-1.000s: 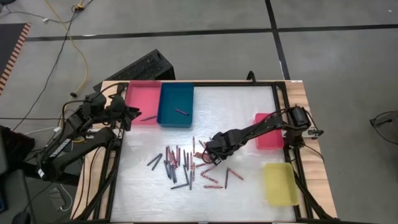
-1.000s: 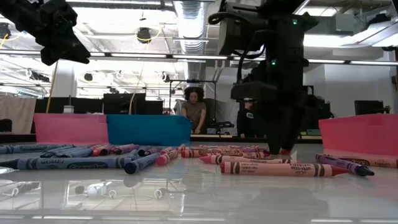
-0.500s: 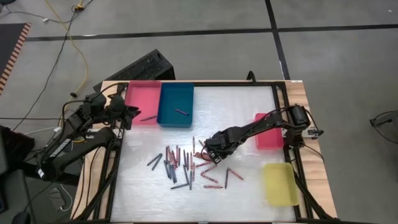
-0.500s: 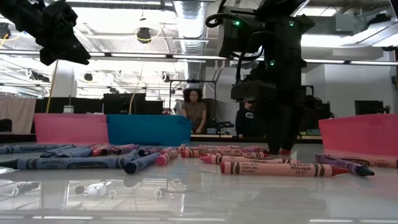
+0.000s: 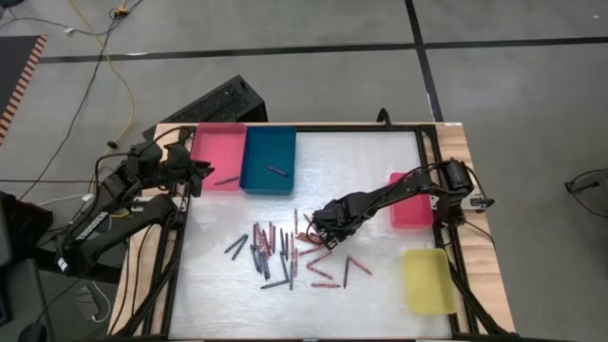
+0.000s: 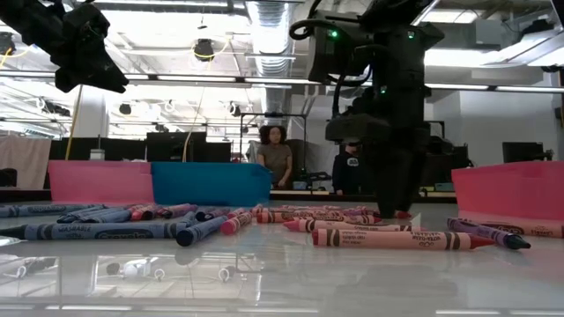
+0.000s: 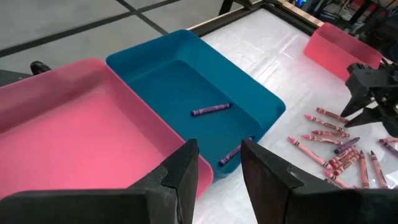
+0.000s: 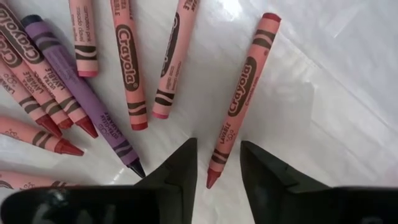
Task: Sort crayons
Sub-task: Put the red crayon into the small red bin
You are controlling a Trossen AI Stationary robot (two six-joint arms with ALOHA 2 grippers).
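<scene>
Dozens of crayons (image 5: 285,252) lie scattered across the middle of the worktop (image 5: 361,152), toward its near edge, red, pink, grey-blue and dark ones mixed together. The right tool (image 5: 321,224) is down low over the right side of that scatter, its arm reaching in from the right edge. In the right wrist view its fingers (image 8: 180,168) stand a little apart and the tip of a red crayon (image 8: 239,102) lies between them; it does not appear to touch either finger. A purple crayon (image 8: 81,93) and several pink and red ones lie close beside it.

The left tool (image 5: 195,176) hangs raised at the far left corner, beside the pink tray (image 5: 217,142). Its fingers (image 7: 180,174) are apart and hold nothing. The blue tray (image 5: 269,152) sits just right of the pink one along the far edge and has two purple crayons (image 7: 211,109) inside, one of them along its near wall.

A red tray (image 5: 410,204) stands at the right edge, partly under the right arm, and a yellow tray (image 5: 426,280) sits at the near right corner.

Two people (image 6: 276,160) show in the room beyond.
</scene>
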